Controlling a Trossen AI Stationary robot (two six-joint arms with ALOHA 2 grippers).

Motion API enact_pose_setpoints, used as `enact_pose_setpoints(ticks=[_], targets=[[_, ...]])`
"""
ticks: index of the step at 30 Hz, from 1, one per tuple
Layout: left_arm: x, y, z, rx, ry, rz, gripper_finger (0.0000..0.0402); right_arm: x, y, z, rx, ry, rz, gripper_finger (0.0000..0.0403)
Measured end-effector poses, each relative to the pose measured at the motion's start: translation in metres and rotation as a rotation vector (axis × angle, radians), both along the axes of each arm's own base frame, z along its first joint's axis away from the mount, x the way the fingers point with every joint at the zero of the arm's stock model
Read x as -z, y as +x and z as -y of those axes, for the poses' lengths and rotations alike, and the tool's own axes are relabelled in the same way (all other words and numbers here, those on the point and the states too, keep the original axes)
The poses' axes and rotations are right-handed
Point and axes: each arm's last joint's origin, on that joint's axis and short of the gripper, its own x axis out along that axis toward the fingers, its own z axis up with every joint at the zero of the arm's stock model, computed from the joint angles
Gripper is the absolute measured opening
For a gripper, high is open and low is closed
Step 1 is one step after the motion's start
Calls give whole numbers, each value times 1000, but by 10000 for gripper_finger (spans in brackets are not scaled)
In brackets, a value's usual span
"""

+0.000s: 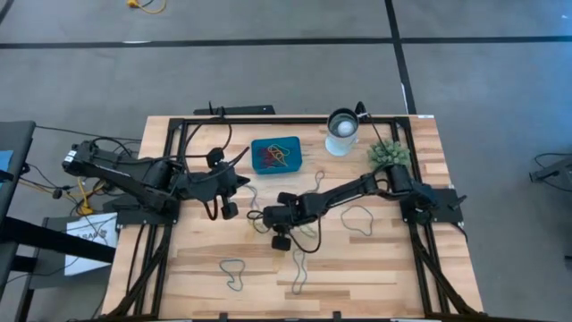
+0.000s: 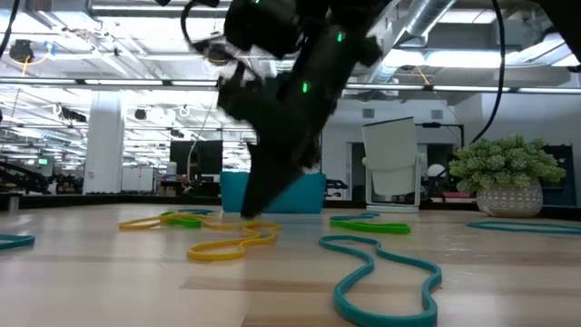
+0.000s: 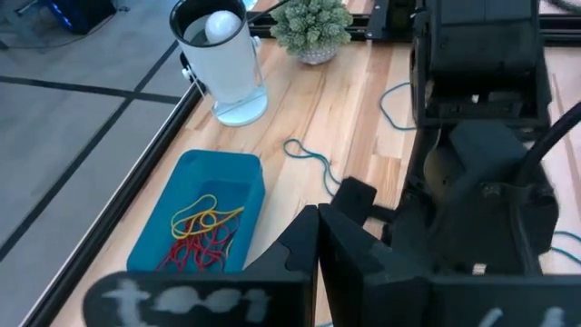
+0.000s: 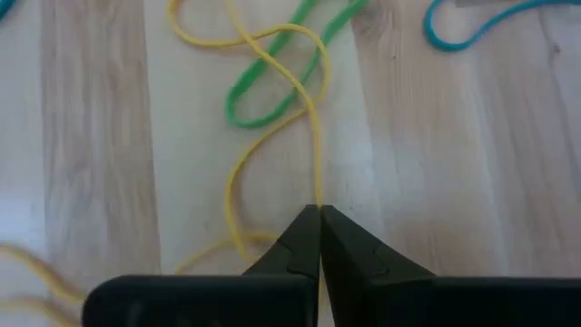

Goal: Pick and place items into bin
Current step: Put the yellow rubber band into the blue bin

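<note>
The teal bin (image 1: 276, 154) stands at the far middle of the table and holds red, orange and yellow rubber bands (image 3: 201, 234). My right gripper (image 1: 256, 215) is down at the table just near of the bin, shut on a yellow band (image 4: 272, 54) that lies twisted over a green band (image 4: 263, 91). In the low view the right gripper's fingers (image 2: 259, 195) reach down to the tabletop in front of the bin (image 2: 304, 193). My left gripper (image 3: 318, 238) is shut and empty, above the table to the left of the bin (image 3: 195, 195). My right gripper pinches one strand of the yellow band (image 4: 317, 195) between its two fingertips. The fingers come from above, slanting down to the table. The rest of the band lies slack on the wood, looping away from the fingers.
A white-and-metal cup (image 1: 341, 131) and a spiky green plant (image 1: 391, 154) stand at the far right. Loose bands lie on the wood at the near left (image 1: 234, 273), near middle (image 1: 299, 266) and right (image 1: 357, 219). A teal band (image 2: 381, 272) lies close in the low view.
</note>
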Motion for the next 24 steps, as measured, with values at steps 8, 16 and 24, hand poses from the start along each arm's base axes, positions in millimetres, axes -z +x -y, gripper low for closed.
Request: enact_pose_setpoints(ticks=[8,16,24], targets=[[0,0,0,-1,1,-3,0,-96,-24,14,-38,-70,155,1],[0,0,-1,-46,-25,19,0,-181,-67,82,165,-247,280,0],[0,0,-1,-50,-25,20,0,-165,-66,166,333,-245,231,0]])
